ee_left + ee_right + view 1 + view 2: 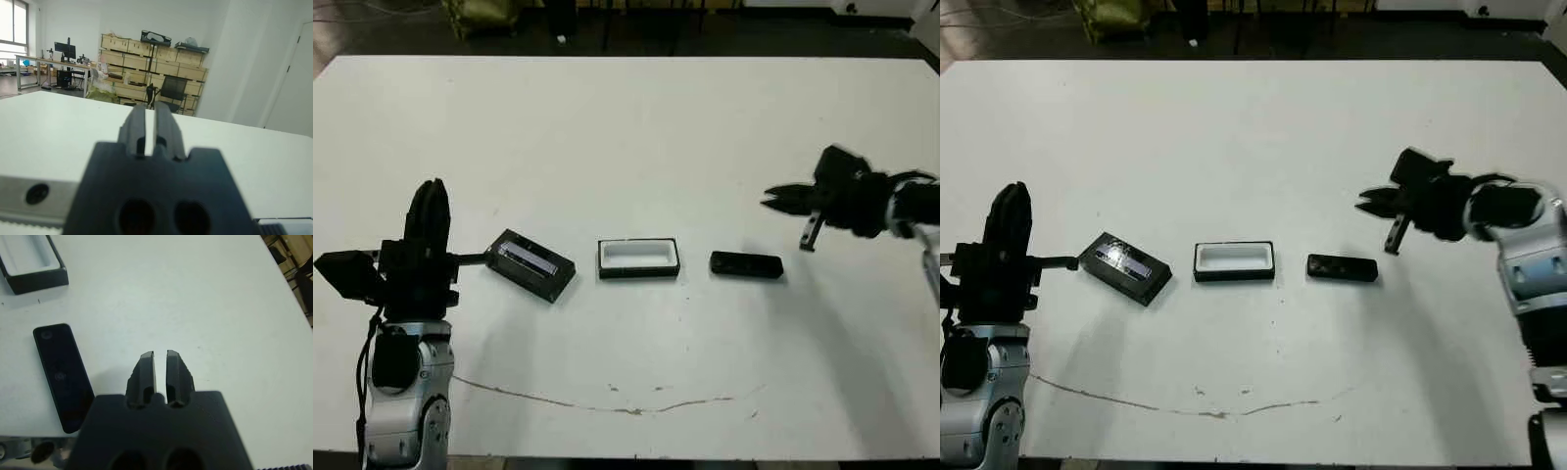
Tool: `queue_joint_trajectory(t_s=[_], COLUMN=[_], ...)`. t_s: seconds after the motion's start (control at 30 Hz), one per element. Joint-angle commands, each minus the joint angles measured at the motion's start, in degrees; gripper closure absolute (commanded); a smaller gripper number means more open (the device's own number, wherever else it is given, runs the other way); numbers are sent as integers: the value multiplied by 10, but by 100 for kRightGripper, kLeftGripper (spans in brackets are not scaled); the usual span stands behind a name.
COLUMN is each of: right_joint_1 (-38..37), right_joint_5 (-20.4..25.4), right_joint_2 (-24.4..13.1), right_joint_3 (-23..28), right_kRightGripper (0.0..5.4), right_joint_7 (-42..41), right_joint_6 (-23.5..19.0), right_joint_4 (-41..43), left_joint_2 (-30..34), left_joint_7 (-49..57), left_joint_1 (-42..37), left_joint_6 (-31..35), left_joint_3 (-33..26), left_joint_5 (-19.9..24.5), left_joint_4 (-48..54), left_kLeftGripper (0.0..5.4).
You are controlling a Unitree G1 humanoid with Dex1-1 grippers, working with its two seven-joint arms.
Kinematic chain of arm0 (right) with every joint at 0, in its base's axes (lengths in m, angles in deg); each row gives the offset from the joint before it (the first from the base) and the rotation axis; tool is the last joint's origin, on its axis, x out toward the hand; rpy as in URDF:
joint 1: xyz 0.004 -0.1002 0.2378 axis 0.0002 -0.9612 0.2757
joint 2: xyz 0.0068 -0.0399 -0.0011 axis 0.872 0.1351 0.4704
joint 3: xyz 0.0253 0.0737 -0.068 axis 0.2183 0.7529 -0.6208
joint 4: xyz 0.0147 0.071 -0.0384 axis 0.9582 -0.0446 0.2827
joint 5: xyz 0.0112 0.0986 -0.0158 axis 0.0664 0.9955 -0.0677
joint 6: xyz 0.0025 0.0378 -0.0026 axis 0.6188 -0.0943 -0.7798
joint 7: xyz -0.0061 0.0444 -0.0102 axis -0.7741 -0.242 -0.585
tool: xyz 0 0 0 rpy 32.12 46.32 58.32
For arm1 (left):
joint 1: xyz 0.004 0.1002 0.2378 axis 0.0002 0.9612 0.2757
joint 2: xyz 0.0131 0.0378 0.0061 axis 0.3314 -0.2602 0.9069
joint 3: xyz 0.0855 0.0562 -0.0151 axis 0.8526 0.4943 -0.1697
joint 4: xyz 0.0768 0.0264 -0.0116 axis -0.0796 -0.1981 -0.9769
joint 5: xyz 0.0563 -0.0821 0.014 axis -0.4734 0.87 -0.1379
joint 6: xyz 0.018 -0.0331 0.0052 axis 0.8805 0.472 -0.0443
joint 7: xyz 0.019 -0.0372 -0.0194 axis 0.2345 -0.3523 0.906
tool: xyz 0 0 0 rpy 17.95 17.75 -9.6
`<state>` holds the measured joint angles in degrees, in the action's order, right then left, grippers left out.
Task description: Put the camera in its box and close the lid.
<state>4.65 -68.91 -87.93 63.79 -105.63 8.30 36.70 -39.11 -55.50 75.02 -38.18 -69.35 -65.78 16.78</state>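
White bench [636, 137] w/ three task things in a rough row across its middle. Camera [745, 264] lies flat on the bench, rightmost of the three, just right of the box [638, 258] but not touching it. Box sits open, white lining showing, nothing inside. Lid [530, 264] lies left of the box, apart from it, turned at an angle, shiny stripe facing up.

Right gripper [771, 199] is above the bench, right of and a bit beyond the camera, tips pointing toward the robot's left; fingers [146, 369] nearly together, only a thin slit between them, holding nothing. Right wrist view shows camera [63, 374] beside the fingers, clear of them, and a corner of the box [34, 264] farther on.

Left gripper [429, 211] is at the left edge, raised, near the lid's left end, not touching it. Fingers [166, 125] close together w/ a narrow gap, empty.

A thin crack-like line [607, 406] runs along the bench near the front edge.
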Motion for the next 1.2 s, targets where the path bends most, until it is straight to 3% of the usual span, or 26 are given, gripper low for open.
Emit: queue_joint_trajectory(t_s=[0.03, 0.2, 0.37, 0.77, 0.9, 1.2], right_joint_1=[12, 25, 20, 8, -1, -16], right_joint_5=[11, 34, 15, -10, -24, -40], right_joint_2=[-2, -10, -12, -7, -9, -13], right_joint_3=[1, 18, 14, -13, -25, -44], right_kRightGripper=[540, 540, 540, 540, 540, 540], right_joint_7=[-30, -69, -61, -74, -71, -84], right_joint_6=[8, 1, 26, 4, 20, 6], right_joint_4=[-30, -67, -73, -84, -78, -73], left_joint_2=[0, 2, 1, 1, 2, 2], left_joint_7=[3, -2, -1, 0, 2, -2], left_joint_1=[10, 10, 9, 12, 12, 12], left_joint_6=[11, 9, 8, 14, 11, 12], left_joint_3=[0, -1, 0, 0, 0, -1], left_joint_5=[-1, 2, -1, 5, -2, 4], left_joint_4=[-1, -2, -3, 3, 1, 1], left_kLeftGripper=[537, 537, 537, 537, 537, 537])
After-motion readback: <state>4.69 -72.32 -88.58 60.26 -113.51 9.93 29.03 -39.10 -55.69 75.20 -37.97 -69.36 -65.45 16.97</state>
